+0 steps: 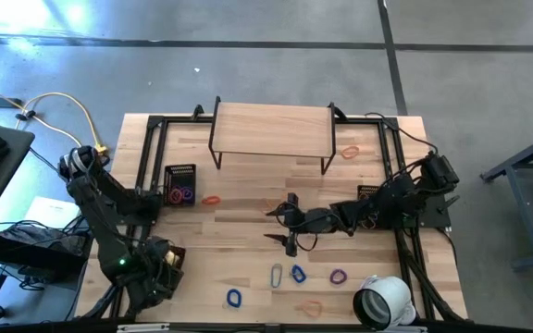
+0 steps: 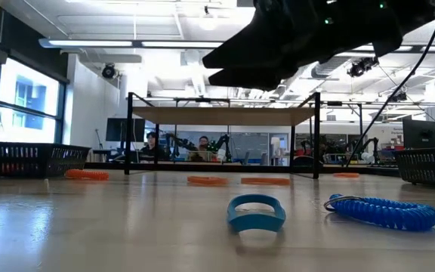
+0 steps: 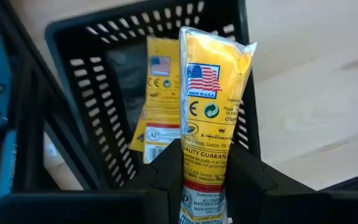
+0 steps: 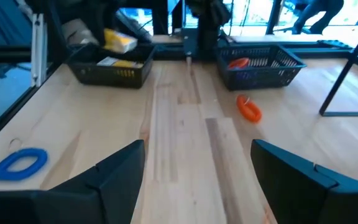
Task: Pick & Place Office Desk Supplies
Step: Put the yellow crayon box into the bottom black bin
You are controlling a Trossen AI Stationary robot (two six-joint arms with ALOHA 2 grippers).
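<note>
Several supplies are already sitting in baskets, but most are still lying loose on the tabletop (image 1: pixel 248 231), so by my judgement the task is well short of half done.

The mesh basket on the left (image 1: pixel 180 184) is holding purple and orange-red loops. A second black basket (image 3: pixel 104 93) at the near left corner is holding at least two yellow packets (image 3: pixel 157 106). The left gripper (image 3: pixel 204 180) is hanging right over this basket, its fingers (image 3: pixel 160 171) pinching another yellow-and-white packet (image 3: pixel 213 81) upright above the opening. That packet is looking close to being dropped in, though it is not yet released.

The right gripper (image 1: pixel 290 222) is reaching over the middle of the tabletop with its fingers (image 4: pixel 114 171) spread wide and gripping nothing; bare wood is showing between them.

Still waiting loose, from bigger to smaller: a blue coiled loop (image 2: pixel 384 213) near the front edge, with another blue loop (image 1: pixel 234 298) further left, a purple loop (image 1: pixel 338 276), the silver oval clip (image 1: pixel 277 275), an orange-red band (image 1: pixel 211 199) beside the left basket, and another orange-red band (image 1: pixel 350 151) by the raised shelf (image 1: pixel 271 129). Whether faint bands elsewhere are lying on the wood I cannot tell.
</note>
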